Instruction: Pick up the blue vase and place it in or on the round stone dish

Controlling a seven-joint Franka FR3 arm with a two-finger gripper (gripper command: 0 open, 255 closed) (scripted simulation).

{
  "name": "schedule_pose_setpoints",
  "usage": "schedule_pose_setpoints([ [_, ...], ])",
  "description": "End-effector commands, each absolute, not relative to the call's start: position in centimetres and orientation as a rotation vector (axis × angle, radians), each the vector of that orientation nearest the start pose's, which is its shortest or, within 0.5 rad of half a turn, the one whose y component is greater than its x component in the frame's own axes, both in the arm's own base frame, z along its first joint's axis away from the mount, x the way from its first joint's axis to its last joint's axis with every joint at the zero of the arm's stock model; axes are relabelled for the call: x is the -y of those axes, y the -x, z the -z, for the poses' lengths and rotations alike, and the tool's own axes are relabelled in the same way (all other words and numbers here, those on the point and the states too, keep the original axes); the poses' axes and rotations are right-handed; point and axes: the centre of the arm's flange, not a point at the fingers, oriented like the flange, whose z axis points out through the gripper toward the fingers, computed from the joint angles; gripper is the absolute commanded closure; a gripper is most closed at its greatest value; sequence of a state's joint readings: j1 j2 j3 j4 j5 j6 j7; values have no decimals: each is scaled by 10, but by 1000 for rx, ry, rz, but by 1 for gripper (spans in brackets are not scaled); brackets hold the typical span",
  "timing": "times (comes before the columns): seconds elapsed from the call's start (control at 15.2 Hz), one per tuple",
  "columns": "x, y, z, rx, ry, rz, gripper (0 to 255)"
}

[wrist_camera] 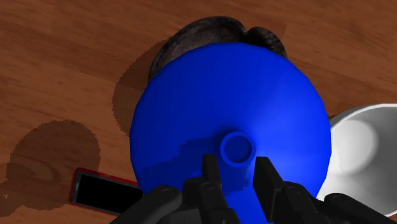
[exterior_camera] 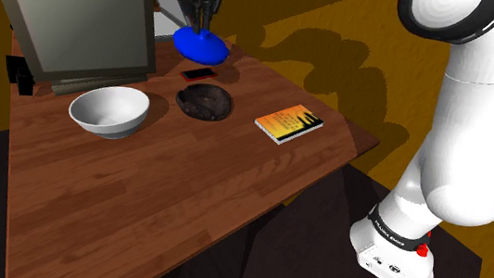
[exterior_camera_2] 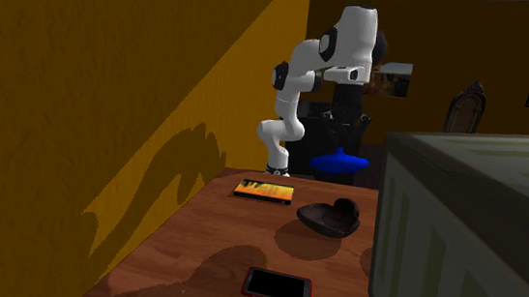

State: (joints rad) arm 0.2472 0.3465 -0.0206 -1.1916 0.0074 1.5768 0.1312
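Between your fingers (wrist_camera: 210, 169), closed to a narrow gap, sits the slim neck of the blue vase (wrist_camera: 254, 95), clasped on both sides. The vase hangs upright, axis vertical and mouth up, clear of the worktop (wrist_camera: 63, 63). It is partly over the dark round dish (wrist_camera: 210, 28), with a red-edged phone (wrist_camera: 102, 191) and a white bowl (wrist_camera: 362, 146) nearby.

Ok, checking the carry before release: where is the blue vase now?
Held off the table in the gripper, the blue vase shows top-centre in the shoulder view, above the red phone and the dark dish.
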Motion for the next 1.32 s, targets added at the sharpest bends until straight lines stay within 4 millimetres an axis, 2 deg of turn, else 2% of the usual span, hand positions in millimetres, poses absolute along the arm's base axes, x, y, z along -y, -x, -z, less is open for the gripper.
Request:
schedule_pose_setpoints([
  [0.0, -152, -640, -582, 151, 3130, 61, 255],
  [1.06, -152, -640, -498, 151, 3130, 61, 255],
  [1.25, -152, -640, -495, 151, 3130, 61, 255],
])
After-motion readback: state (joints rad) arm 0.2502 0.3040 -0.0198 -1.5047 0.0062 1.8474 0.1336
